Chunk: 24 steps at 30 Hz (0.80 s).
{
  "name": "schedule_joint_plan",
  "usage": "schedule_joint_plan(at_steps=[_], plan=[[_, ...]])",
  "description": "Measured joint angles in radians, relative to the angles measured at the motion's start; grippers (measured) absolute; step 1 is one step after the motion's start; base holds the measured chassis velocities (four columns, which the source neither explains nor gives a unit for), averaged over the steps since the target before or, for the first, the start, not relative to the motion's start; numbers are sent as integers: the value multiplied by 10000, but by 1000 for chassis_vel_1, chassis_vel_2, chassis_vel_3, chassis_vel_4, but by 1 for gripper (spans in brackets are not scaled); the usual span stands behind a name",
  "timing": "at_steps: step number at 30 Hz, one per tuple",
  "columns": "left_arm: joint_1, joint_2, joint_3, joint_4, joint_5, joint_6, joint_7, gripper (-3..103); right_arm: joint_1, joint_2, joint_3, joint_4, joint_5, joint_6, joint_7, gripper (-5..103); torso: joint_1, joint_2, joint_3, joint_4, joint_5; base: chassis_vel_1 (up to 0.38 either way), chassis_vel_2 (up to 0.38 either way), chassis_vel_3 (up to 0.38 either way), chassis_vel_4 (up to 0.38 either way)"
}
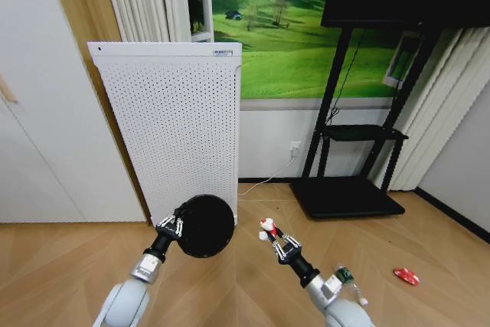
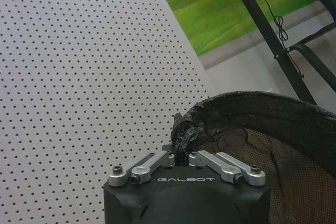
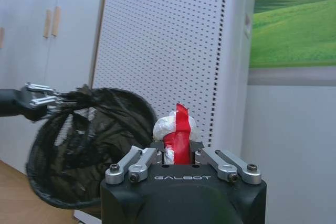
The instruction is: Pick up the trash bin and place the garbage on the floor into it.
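Head view adds floor litter (image 1: 406, 276); wrist views show left gripper (image 2: 184, 142) pinching bin rim (image 2: 252, 100), right gripper (image 3: 177, 153) clamping wrapper (image 3: 176, 129).

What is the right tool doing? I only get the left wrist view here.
Observer: The right tool is shut on the red-and-white wrapper.
Operator: Where is that wrapper relative to the bin?
Observer: In the head view it sits to the right of the trash bin, apart from it, at about the same height.
Operator: Any litter on the ground?
Observer: Yes, a flattened red piece lies on the floor, off to the robot's right.
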Motion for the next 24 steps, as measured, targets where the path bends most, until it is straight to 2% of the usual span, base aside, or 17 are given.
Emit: schedule_joint_plan(at_steps=[6,17,24], plan=[[-343,-288,443,155,103,154,-15,6,319,162,-487,-223,-159,105,-115,23,0,0,0,-1,0,0,0,0,0],[-929,-1286,1402,788,767,240,-184,6,1485,431,-1425,-1037,-53,120,-99,23,0,0,1,-1,1,0,0,0,0],[-946,-1407,1568,988,904,243,-220,6,2108,708,-1826,-1441,-12,92,-86,23,1,0,0,0,0,0,0,0,0]])
